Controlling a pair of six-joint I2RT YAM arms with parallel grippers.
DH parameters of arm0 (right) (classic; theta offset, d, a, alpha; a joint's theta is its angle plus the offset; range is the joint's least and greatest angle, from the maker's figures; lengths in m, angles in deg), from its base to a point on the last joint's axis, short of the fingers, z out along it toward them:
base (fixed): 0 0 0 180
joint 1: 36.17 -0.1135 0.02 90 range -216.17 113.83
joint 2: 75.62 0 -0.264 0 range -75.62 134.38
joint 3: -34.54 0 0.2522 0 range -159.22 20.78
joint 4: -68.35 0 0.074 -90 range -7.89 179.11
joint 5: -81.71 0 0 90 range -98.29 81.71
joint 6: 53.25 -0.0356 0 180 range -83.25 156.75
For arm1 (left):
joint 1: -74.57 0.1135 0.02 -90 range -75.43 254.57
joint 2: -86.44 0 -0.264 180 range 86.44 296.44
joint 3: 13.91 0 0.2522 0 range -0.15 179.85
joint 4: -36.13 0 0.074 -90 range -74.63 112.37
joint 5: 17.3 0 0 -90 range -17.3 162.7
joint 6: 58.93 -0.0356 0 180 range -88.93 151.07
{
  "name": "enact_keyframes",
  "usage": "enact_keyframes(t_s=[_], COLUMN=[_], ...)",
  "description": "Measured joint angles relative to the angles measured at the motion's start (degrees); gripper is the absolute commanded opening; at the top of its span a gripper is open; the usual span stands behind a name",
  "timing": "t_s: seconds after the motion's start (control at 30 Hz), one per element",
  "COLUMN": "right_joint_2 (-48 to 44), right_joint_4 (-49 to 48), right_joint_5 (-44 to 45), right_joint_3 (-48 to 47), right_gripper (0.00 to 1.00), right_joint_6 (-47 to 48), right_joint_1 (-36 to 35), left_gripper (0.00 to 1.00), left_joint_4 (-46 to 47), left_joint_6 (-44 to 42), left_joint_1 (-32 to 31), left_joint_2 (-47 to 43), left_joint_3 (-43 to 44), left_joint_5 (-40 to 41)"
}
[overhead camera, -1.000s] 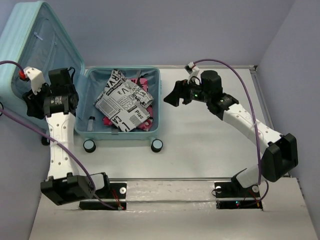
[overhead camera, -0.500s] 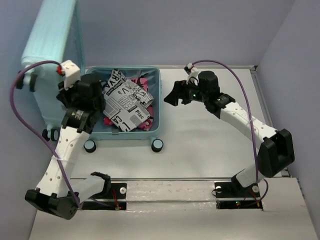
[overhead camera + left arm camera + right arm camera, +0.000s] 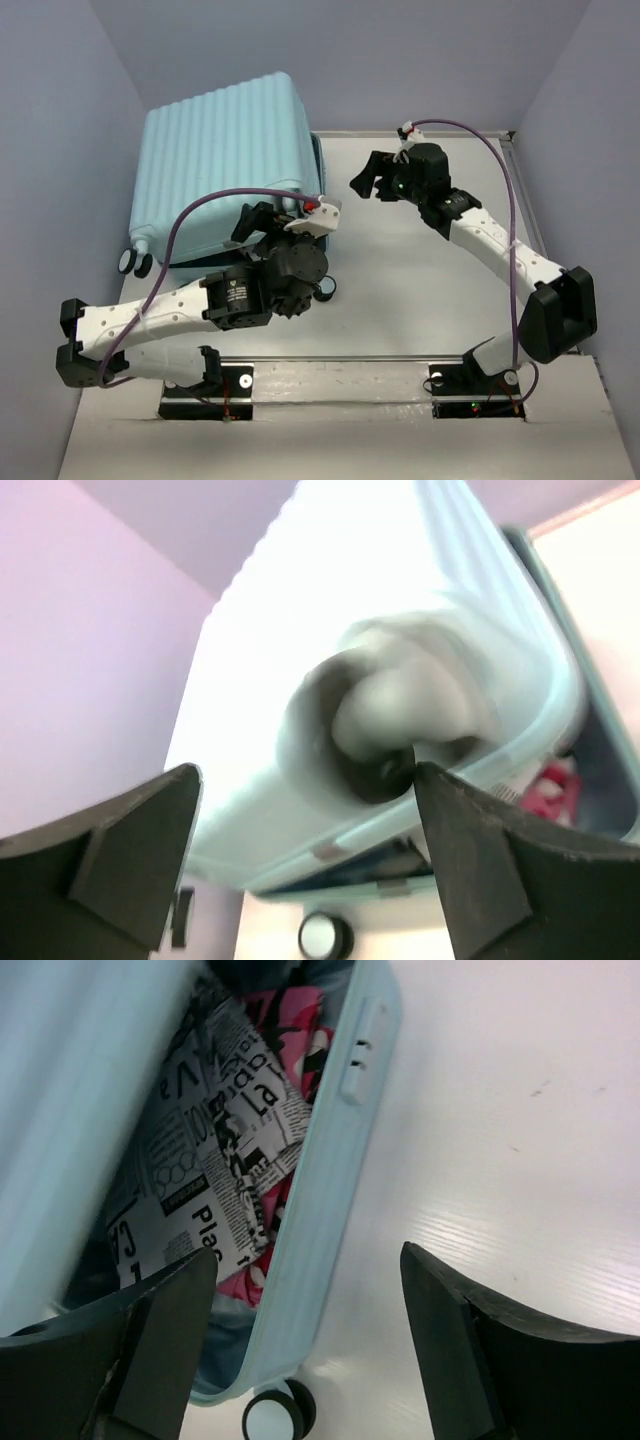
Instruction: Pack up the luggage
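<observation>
Your left gripper [image 3: 308,775] is standing wide with nothing between its fingers, hovering just in front of a blurred corner of the lid [image 3: 400,580]. Your right gripper [image 3: 308,1260] is also spreading wide and empty, hanging over the tabletop [image 3: 420,290] beside the case's right rim. The luggage [image 3: 220,150] is lying at the back left of the tabletop, its lid swinging down over the base but still partly raised: a gap is showing, with the newsprint-patterned cloth [image 3: 210,1150] and a pink item [image 3: 285,1010] sitting inside. That cloth is lying clear of the seam, not propping the lid. A second ago the lid was lying open at the left; now it is coming down over the base, and your left arm is reaching across the case's front
</observation>
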Motion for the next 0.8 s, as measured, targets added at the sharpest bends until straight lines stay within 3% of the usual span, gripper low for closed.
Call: enact_keyframes(t_s=[0.07, 0.1, 0.17, 0.23, 0.27, 0.33, 0.37, 0.4, 0.43, 0.47, 0.57, 0.6, 0.73, 0.8], right_joint_2=[-1.3, -1.8, -2.9, -3.4, -3.4, -3.5, -3.5, -3.5, -3.5, -3.5, -3.6, -3.6, -3.6, -3.6], right_joint_4=[0.1, 0.4, 1.1, 1.2, 1.2, 1.4, 1.4, 1.4, 1.4, 1.4, 1.4, 1.5, 1.8, 1.9], right_joint_5=[2.7, 3.6, 5.8, 7.2, 7.7, 7.7, 7.6, 7.3, 6.8, 6.5, 4.9, 4.4, 2.0, 1.1], right_joint_3=[1.1, 1.5, 2.2, 2.4, 2.4, 2.5, 2.6, 2.8, 3.1, 3.3, 4.7, 5.0, 6.3, 6.5], right_gripper=[0.67, 0.54, 0.43, 0.21, 0.11, 0.07, 0.07, 0.07, 0.07, 0.07, 0.07, 0.07, 0.07, 0.07], right_joint_6=[-0.7, -0.8, -1.3, -1.1, -1.1, -1.1, -1.2, -1.0, -0.7, -0.5, 0.3, 0.4, 1.1, 1.4], right_joint_1=[1.2, 1.6, 2.6, 3.3, 3.5, 3.5, 3.5, 3.4, 3.4, 3.4, 3.4, 3.4, 3.4, 3.4], left_gripper=[0.99, 0.99, 0.99, 0.93, 0.74, 0.44, 0.34, 0.18, 0.11, 0.06, 0.06, 0.06, 0.06, 0.06], left_joint_4=[0.2, -0.4, -5.6, -6.2, -6.0, -6.6, -7.0, -6.9, -7.4, -7.8, -11.9, -12.6, -14.8, -15.6], left_joint_6=[-0.5, -0.2, 3.0, 6.6, 7.3, 10.4, 12.7, 14.8, 17.0, 18.7, 25.1, 26.6, 32.5, 34.6], left_joint_1=[-3.6, -4.1, -6.8, -5.8, -5.2, -0.4, 5.7, 13.5, 21.7, 25.3, 46.6, 49.7, 74.9, 83.3], left_joint_2=[1.0, 1.6, 4.3, 7.3, 7.5, 7.3, 7.2, 7.1, 7.0, 7.0, 8.3, 8.8, 13.4, 16.5], left_joint_3=[3.3, 5.3, 12.6, 22.6, 24.8, 28.9, 31.0, 32.2, 32.2, 32.2, 32.7, 32.8, 32.9, 32.9], left_joint_5=[-1.7, -4.3, -7.2, -12.7, -13.8, -19.4, -22.8, -26.5, -29.6, -31.5, -41.5, -43.6, -57.1, -60.2])
